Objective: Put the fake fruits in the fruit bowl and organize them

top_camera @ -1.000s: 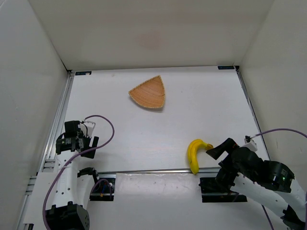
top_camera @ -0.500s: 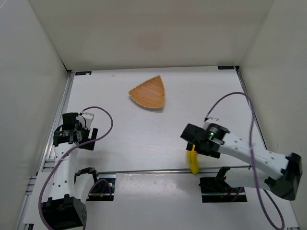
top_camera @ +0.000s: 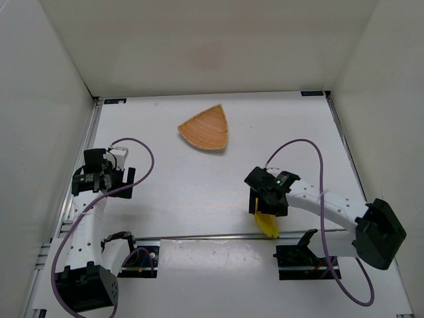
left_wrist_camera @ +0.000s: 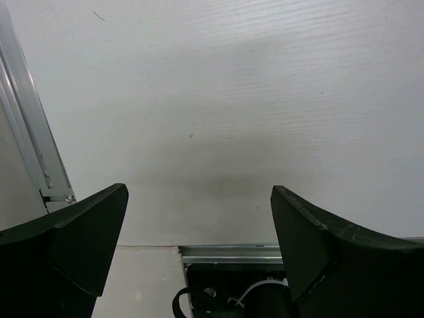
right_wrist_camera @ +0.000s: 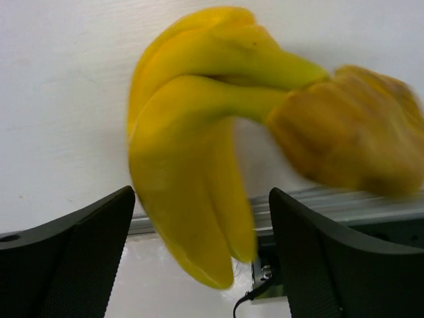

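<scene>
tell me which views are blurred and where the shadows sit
Right wrist view: the banana is smeared by motion blur, worst at its brownish stem end on the right, while the dark fingers look crisp. Left wrist view: sharp, with a soft shadow band across the table just above the rail. Top external view: evenly lit and sharp, the fruit bowl clear.

Overhead and close right-wrist views share the banana (top_camera: 267, 225).
</scene>
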Tool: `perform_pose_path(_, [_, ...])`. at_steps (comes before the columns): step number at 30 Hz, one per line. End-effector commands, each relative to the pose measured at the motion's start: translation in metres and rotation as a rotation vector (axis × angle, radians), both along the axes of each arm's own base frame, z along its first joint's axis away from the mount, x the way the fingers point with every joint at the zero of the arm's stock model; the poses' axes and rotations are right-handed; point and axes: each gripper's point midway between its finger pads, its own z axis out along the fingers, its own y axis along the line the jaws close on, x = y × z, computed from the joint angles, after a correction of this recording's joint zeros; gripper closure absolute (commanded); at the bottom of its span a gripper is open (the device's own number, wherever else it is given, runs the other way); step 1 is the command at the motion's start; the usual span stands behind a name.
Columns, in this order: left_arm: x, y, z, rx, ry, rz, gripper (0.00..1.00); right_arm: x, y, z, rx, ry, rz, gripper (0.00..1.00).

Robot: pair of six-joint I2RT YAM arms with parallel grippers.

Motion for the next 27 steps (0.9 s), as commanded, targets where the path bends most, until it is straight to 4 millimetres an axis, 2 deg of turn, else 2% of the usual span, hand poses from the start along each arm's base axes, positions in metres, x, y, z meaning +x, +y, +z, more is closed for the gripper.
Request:
perform_pose_path(1, [0.018,-0.006,0.02,-0.037,-0.088,-0.002,0.0,0.004,0.027,-0.013,0.089,0.035,0.124,0.17])
perform_pose_path(2, [0.018,-0.006,0.02,-0.037,-0.088,-0.002,0.0,0.005,0.027,-0.015,0.083,0.036,0.138,0.18])
perform_pose_path(4, [0.019,-0.005,0.021,-0.032,-0.096,0.011,0.0,0.007,0.028,-0.018,0.082,0.046,0.143,0.24])
perform_pose_path(5, [0.019,-0.003,0.021,-0.03,-0.095,0.024,0.0,0.009,0.03,-0.019,0.076,0.051,0.142,0.33])
perform_pose_path(7, [0.021,0.004,0.023,0.0,-0.105,0.059,0.0,0.015,0.027,-0.021,0.059,0.06,0.147,0.42])
perform_pose_path(9, [0.022,0.008,0.025,0.012,-0.116,0.089,0.0,0.024,0.037,-0.014,0.071,0.05,0.181,0.59])
perform_pose_path(10, [0.021,0.008,0.021,0.011,-0.107,0.089,0.0,0.026,0.035,-0.016,0.045,0.069,0.201,0.66])
perform_pose_path(11, [0.021,0.01,0.019,0.02,-0.106,0.095,0.0,0.029,0.038,-0.015,0.036,0.076,0.213,0.81])
perform_pose_path(12, [0.021,0.01,0.019,0.02,-0.106,0.095,0.0,0.042,0.046,-0.004,0.037,0.05,0.224,0.89])
perform_pose_path(14, [0.019,0.01,0.013,0.017,-0.084,0.095,0.0,0.051,0.051,0.001,0.004,0.061,0.256,1.0])
perform_pose_path(15, [0.019,0.01,0.013,0.017,-0.084,0.095,0.0,0.06,0.06,0.01,0.019,0.037,0.272,1.0])
perform_pose_path(16, [0.02,0.01,0.012,0.016,-0.075,0.095,0.0,0.079,0.08,0.03,0.059,-0.02,0.288,1.0])
perform_pose_path(18, [0.019,0.011,0.012,0.024,-0.074,0.101,0.0,0.102,0.104,0.055,0.106,-0.084,0.334,1.0])
perform_pose_path(19, [0.02,0.011,0.01,0.023,-0.065,0.1,0.0,0.126,0.131,0.082,0.158,-0.149,0.355,1.0])
perform_pose_path(20, [0.02,0.011,0.01,0.023,-0.065,0.1,0.0,0.139,0.145,0.095,0.176,-0.185,0.372,1.0])
perform_pose_path(21, [0.02,0.011,0.01,0.023,-0.065,0.1,0.0,0.158,0.156,0.09,0.166,-0.185,0.377,1.0])
perform_pose_path(22, [0.022,0.012,0.008,0.022,-0.059,0.1,0.0,0.172,0.171,0.1,0.182,-0.213,0.412,1.0])
perform_pose_path(23, [0.022,0.012,0.005,0.02,-0.045,0.1,0.0,0.2,0.194,0.141,0.255,-0.316,0.417,1.0])
perform_pose_path(24, [0.024,0.012,0.008,0.021,-0.054,0.1,0.0,0.217,0.211,0.124,0.258,-0.29,0.433,1.0])
perform_pose_path(26, [0.029,0.013,0.005,0.019,-0.038,0.1,0.0,0.251,0.229,0.131,0.293,-0.336,0.434,1.0])
perform_pose_path(27, [0.032,0.012,0.006,0.011,-0.037,0.095,0.0,0.283,0.244,0.132,0.33,-0.377,0.419,1.0])
